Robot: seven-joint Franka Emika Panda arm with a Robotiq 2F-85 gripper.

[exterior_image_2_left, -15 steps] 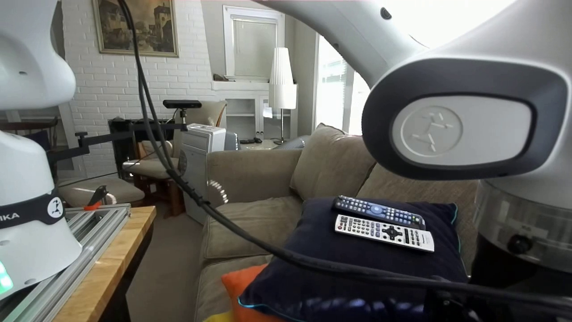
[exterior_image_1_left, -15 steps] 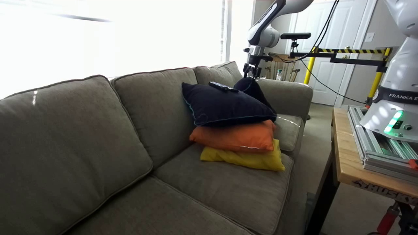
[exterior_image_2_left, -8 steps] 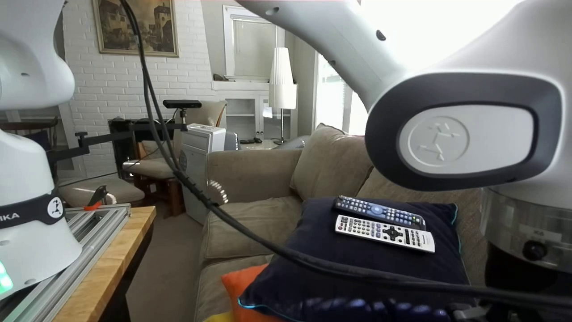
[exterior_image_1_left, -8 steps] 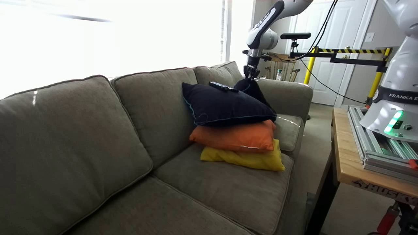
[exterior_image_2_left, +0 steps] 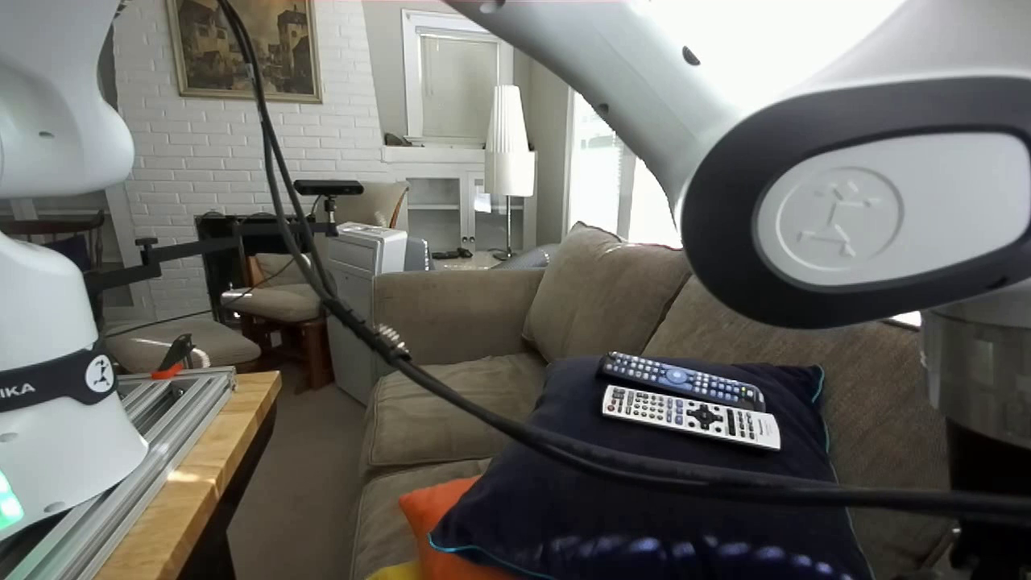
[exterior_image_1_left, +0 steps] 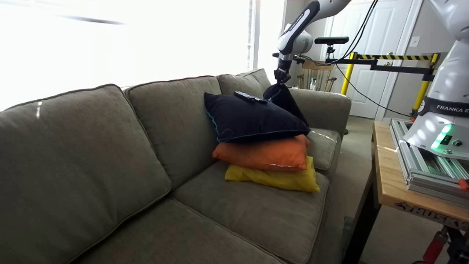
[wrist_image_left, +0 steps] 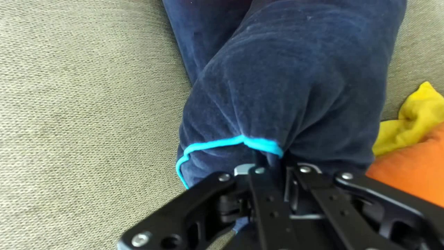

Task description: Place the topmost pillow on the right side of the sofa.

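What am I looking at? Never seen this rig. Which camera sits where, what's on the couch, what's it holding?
It's a jointed robot arm, mounted on a wooden table beside a sofa. Two views come from different places outside the robot; the close-up, from its wrist, shows the gripper. On the sofa, a navy pillow lies on an orange pillow, itself on a yellow pillow; a dark remote and a white remote rest on top. The gripper pinches a blue-edged corner of another navy pillow.
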